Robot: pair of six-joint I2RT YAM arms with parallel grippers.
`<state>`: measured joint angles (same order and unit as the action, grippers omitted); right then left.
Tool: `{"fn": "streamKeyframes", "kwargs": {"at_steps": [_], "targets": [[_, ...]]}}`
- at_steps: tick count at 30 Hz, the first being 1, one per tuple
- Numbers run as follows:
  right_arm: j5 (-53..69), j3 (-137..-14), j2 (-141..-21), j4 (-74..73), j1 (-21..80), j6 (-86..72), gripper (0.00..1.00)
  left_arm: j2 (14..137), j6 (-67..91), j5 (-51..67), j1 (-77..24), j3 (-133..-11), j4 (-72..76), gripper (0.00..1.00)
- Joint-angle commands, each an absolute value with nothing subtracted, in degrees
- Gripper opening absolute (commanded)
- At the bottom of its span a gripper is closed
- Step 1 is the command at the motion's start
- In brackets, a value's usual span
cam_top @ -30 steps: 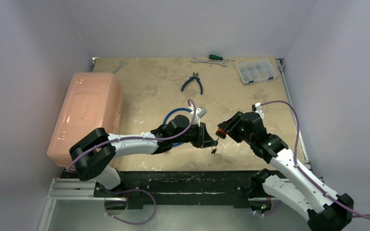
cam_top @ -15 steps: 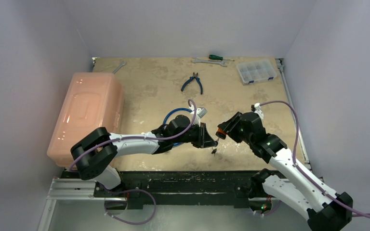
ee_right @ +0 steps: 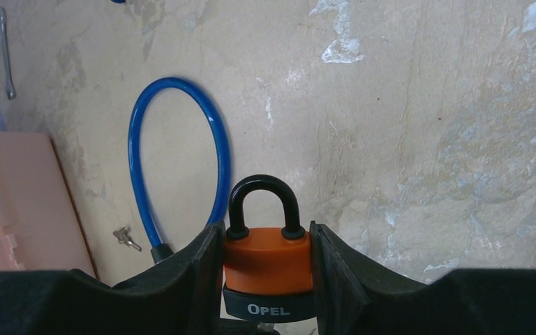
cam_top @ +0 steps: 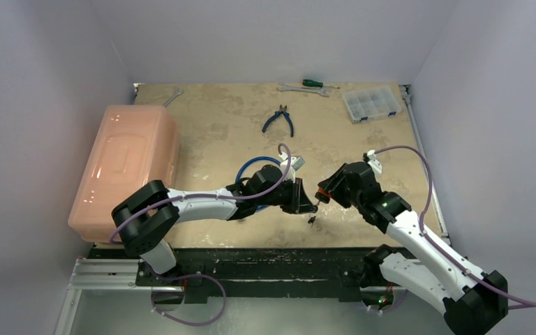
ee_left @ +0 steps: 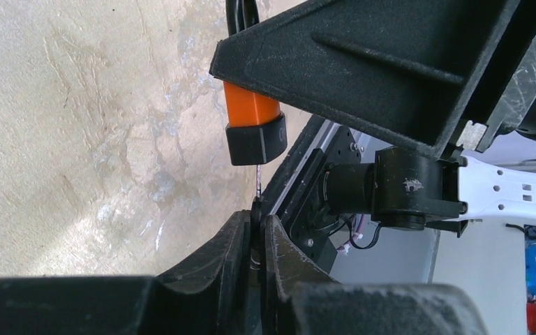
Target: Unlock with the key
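An orange padlock (ee_right: 268, 259) with a black base marked OPEL and a closed black shackle sits clamped between the fingers of my right gripper (ee_right: 268, 265), held above the table. It also shows in the left wrist view (ee_left: 252, 124) and in the top view (cam_top: 319, 194). My left gripper (ee_left: 258, 237) is shut on a thin key (ee_left: 258, 209), whose blade points up into the padlock's black base. In the top view the left gripper (cam_top: 310, 207) meets the right gripper (cam_top: 321, 195) near the table's front middle. A spare key (cam_top: 310, 220) dangles below.
A blue cable lock loop (ee_right: 153, 153) lies on the table behind the grippers, small keys (ee_right: 127, 239) beside it. A pink plastic box (cam_top: 127, 164) stands at the left. Pliers (cam_top: 279, 120), a wrench and screwdriver (cam_top: 306, 86), and a clear parts case (cam_top: 371, 103) lie at the back.
The left arm has shifted slightly right, keeping the key about as close to the padlock's base. The right gripper has moved the padlock along with the key.
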<state>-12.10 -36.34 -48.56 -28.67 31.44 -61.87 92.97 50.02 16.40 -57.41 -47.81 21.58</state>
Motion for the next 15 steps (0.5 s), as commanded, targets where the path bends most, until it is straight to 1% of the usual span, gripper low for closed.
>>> {"fn": "streamKeyframes", "kwargs": {"at_steps": [1, 10, 15], "targets": [[-12.7, -38.8, -49.0, -30.4, 31.9, -61.2, 0.00, 94.0, 50.4, 12.8, -56.7, -52.0, 23.4, 0.00], [-12.0, -38.2, -49.6, -29.5, 32.1, -61.7, 0.00, 94.7, 51.7, 11.4, -56.7, -52.8, 22.8, 0.00], [-10.7, -37.7, -49.5, -28.0, 32.0, -61.3, 0.00, 94.9, 54.8, 13.1, -55.6, -51.5, 26.9, 0.00]]}}
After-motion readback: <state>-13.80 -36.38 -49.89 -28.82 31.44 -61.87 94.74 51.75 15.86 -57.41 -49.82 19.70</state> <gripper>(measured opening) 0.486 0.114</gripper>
